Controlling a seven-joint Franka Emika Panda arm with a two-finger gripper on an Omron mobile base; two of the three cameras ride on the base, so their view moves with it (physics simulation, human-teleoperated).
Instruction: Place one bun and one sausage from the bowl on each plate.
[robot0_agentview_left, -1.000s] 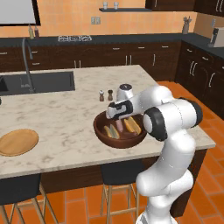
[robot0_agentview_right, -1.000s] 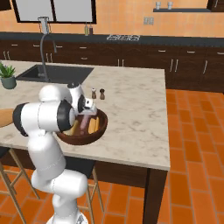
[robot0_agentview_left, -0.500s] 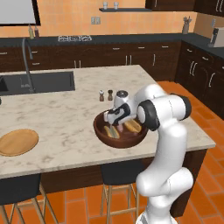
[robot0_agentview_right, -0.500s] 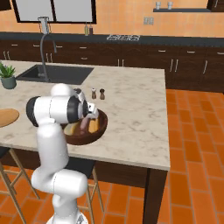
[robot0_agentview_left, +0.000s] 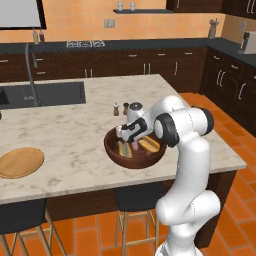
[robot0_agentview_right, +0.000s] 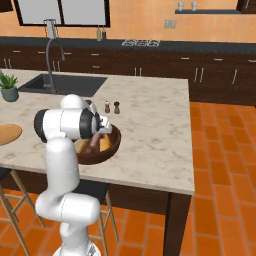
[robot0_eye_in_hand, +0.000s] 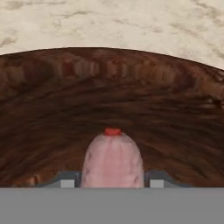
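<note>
A pink, round-ended sausage (robot0_eye_in_hand: 112, 159) lies deep in the dark wooden bowl (robot0_agentview_left: 116, 150) near the marble counter's (robot0_agentview_left: 70, 135) front edge — the gripper (robot0_eye_in_hand: 112, 179) is clamped on it. The tan plate (robot0_agentview_left: 19, 162) sits well apart, leftward.

bowl (robot0_agentview_left: 134, 156): dark red-brown wood | sausage (robot0_eye_in_hand: 112, 159): pink, red tip | buns (robot0_agentview_left: 151, 144): yellow-tan | plate (robot0_agentview_left: 20, 162): orange-tan wood | tabletop (robot0_agentview_left: 75, 130): cream with grey swirls | floor (robot0_agentview_right: 220, 175): orange tiles
</note>
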